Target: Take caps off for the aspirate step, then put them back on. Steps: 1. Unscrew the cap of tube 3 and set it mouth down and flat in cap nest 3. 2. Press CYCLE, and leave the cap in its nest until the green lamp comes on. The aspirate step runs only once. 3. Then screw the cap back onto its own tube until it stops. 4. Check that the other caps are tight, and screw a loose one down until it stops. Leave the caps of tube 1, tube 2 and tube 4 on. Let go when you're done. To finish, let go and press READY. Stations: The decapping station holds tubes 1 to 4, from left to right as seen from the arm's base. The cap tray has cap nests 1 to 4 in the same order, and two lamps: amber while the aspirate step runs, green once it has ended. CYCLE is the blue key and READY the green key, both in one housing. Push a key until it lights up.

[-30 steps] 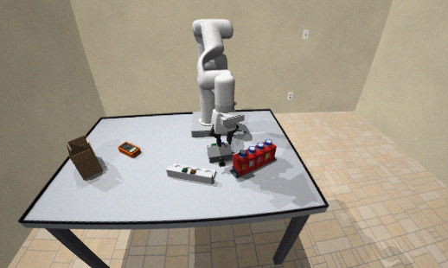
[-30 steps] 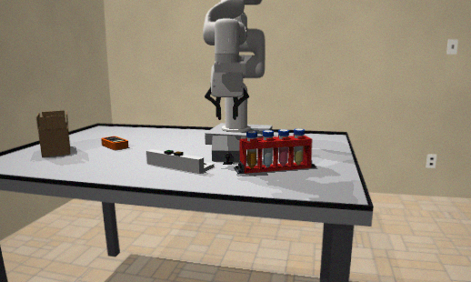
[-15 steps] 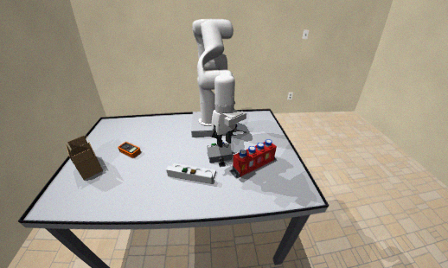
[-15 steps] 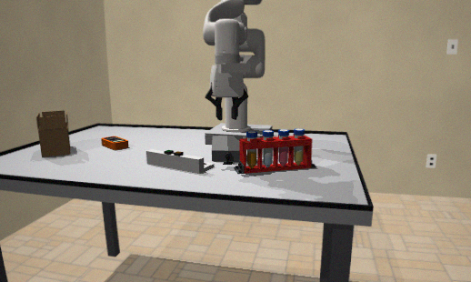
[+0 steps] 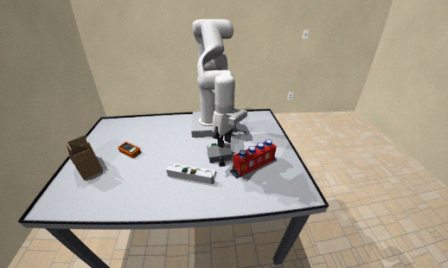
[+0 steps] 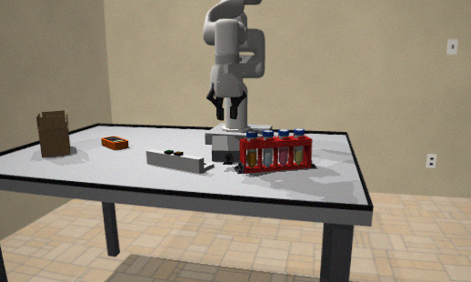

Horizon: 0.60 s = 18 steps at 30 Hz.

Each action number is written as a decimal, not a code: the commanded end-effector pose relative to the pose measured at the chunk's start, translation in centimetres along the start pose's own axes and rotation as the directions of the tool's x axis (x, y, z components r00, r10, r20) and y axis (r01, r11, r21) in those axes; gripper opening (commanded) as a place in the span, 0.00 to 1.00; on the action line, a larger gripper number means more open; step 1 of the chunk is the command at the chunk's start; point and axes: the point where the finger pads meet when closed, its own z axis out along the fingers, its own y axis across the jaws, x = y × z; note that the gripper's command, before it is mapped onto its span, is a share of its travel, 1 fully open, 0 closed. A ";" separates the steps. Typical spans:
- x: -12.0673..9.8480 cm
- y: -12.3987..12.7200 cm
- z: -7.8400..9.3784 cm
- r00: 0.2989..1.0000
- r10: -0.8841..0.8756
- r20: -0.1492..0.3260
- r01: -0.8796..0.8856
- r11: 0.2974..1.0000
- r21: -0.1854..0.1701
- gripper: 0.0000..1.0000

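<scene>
The red decapping station [image 5: 254, 158] stands right of the table's middle and also shows in the exterior view [image 6: 276, 154]. All of its tubes carry blue caps [image 6: 275, 133]. The white cap tray [image 5: 190, 173] lies to its left with empty nests and two small dark lamps [image 6: 173, 152]. The grey key housing [image 5: 219, 152] sits between the rack and my arm's base, and it also shows in the exterior view [image 6: 222, 146]. My gripper [image 5: 221, 140] points down well above the housing, as the exterior view [image 6: 226, 110] shows. Its fingers stand partly open with nothing between them.
A brown cardboard box [image 5: 85, 157] stands at the table's left side. An orange device [image 5: 129, 149] lies between the box and the arm's base. The arm's base plate [image 5: 207, 130] is at the table's back edge.
</scene>
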 end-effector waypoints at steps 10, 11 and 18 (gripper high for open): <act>0.1 0.1 -0.1 0.981 -0.192 -0.010 0.192 0.981 0.007 0.46; 0.1 0.1 -0.1 0.978 -0.208 -0.010 0.208 0.978 0.007 0.46; 0.1 0.1 -0.1 0.947 -0.321 -0.010 0.321 0.947 0.008 0.46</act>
